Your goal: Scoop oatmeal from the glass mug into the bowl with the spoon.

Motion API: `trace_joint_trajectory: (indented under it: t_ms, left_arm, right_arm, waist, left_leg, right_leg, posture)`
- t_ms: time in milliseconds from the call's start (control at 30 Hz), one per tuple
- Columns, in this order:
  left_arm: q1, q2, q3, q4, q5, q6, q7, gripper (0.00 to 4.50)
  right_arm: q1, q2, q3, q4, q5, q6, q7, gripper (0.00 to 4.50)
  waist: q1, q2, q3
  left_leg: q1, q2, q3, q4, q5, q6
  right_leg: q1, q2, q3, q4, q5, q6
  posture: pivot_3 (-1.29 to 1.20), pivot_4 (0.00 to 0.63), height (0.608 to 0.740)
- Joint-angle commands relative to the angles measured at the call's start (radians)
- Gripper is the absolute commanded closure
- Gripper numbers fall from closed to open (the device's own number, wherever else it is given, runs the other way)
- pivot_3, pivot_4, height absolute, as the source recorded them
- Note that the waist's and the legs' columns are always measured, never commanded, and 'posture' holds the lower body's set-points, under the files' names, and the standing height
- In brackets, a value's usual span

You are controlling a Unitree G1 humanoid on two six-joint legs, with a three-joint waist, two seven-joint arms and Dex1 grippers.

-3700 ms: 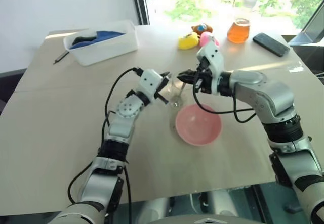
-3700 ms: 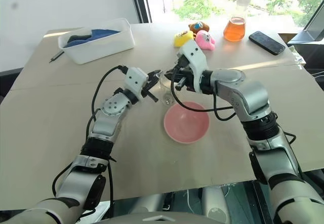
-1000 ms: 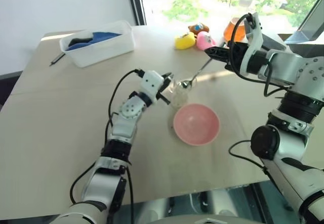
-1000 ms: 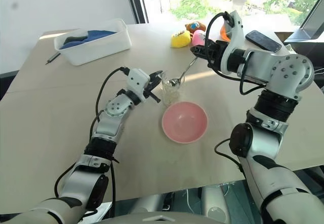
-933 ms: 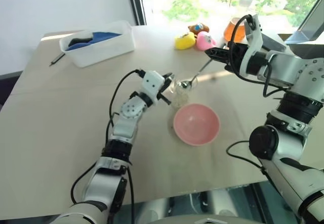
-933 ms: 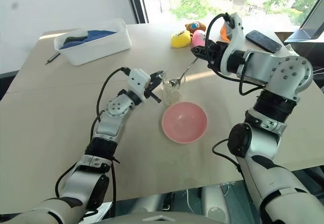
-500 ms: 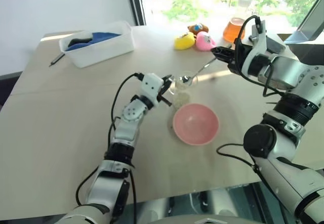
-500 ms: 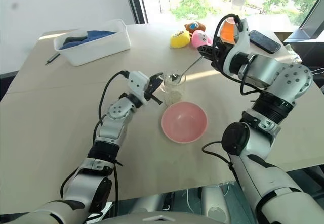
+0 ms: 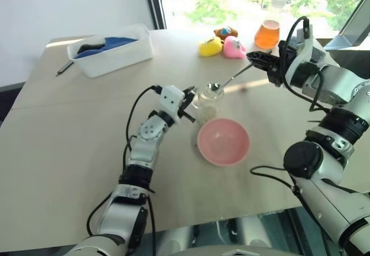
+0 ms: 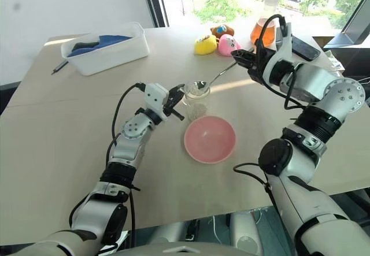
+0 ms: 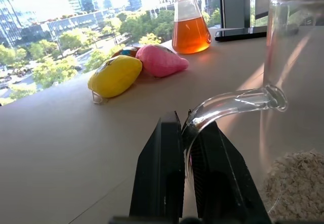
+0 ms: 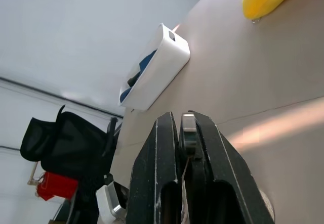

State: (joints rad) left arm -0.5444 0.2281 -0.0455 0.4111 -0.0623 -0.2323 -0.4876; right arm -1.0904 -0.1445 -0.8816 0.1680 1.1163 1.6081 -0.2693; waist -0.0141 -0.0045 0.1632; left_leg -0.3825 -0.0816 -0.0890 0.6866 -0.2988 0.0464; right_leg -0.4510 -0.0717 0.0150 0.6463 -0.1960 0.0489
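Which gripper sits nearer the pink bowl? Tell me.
Left. The left gripper grips the glass mug handle just beside the bowl; the right gripper holds the spoon farther back, raised.

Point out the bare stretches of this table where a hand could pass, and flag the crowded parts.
Bare: the wide stretch between the white tub and the table's near edge. Crowded: the glass mug beside the pink bowl; also the far edge, with toys, flask and phone.

We see the glass mug (image 9: 207,101) with oatmeal (image 11: 296,183) at its bottom just behind the empty pink bowl (image 9: 224,142), the silver spoon (image 9: 229,80) slanting over its rim.
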Motion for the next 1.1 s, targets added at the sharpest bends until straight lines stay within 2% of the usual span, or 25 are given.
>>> trace_joint_trajectory:
  t_ms: [33,267,400,500,667,1100]
  left_arm:
    - [0.000,0.003,0.011,0.010,-0.005,-0.024,0.000,4.37]
    - [0.004,0.004,0.011,0.019,-0.006,-0.031,-0.002,4.37]
    - [0.007,0.007,0.008,0.025,-0.001,-0.034,-0.005,4.37]
    - [0.007,0.007,0.005,0.031,0.002,-0.036,-0.006,4.37]
    - [0.002,0.006,-0.002,0.042,0.008,-0.042,-0.009,4.37]
    - [-0.002,0.012,-0.003,0.060,0.009,-0.047,-0.018,4.37]
  right_arm:
    - [0.006,-0.031,-0.006,-0.007,0.091,0.006,-0.031,4.50]
    - [0.014,-0.009,-0.025,0.007,0.191,-0.003,-0.120,4.50]
    - [0.028,-0.024,-0.007,0.030,0.328,-0.028,-0.178,4.50]
    - [0.075,-0.060,0.069,0.036,0.505,-0.075,-0.235,4.50]
    - [0.209,-0.170,0.280,-0.016,0.833,-0.247,-0.334,4.50]
    - [0.393,-0.376,0.436,-0.110,0.856,-0.285,-0.107,4.50]
  waist:
    - [0.000,0.000,0.000]
    - [0.000,0.000,0.000]
    - [0.000,0.000,0.000]
    - [-0.001,0.000,0.000]
    - [-0.001,0.000,0.000]
    - [0.001,0.000,-0.001]
  left_leg:
    - [0.000,0.000,0.000,0.000,0.000,0.000]
    - [0.000,0.000,0.000,0.000,0.000,0.000]
    - [0.000,0.000,0.000,0.000,0.000,0.000]
    - [0.000,0.000,0.000,0.000,0.000,0.000]
    - [0.001,0.000,0.001,0.000,0.000,0.000]
    - [0.001,0.001,0.002,0.000,0.000,0.002]
  right_leg:
    - [0.000,0.000,0.000,0.000,0.000,0.000]
    - [0.000,0.000,0.000,0.000,0.000,0.000]
    - [0.000,0.000,0.000,0.000,0.000,0.000]
    - [0.000,0.000,0.000,0.000,0.000,0.000]
    - [0.001,0.000,0.001,0.000,0.000,0.000]
    - [0.002,0.000,0.001,0.000,0.000,0.001]
  posture:
    - [0.00,0.150,0.740]
    - [0.00,0.150,0.740]
    - [0.00,0.150,0.740]
    - [0.00,0.150,0.740]
    - [0.00,0.150,0.740]
    - [0.00,0.150,0.740]
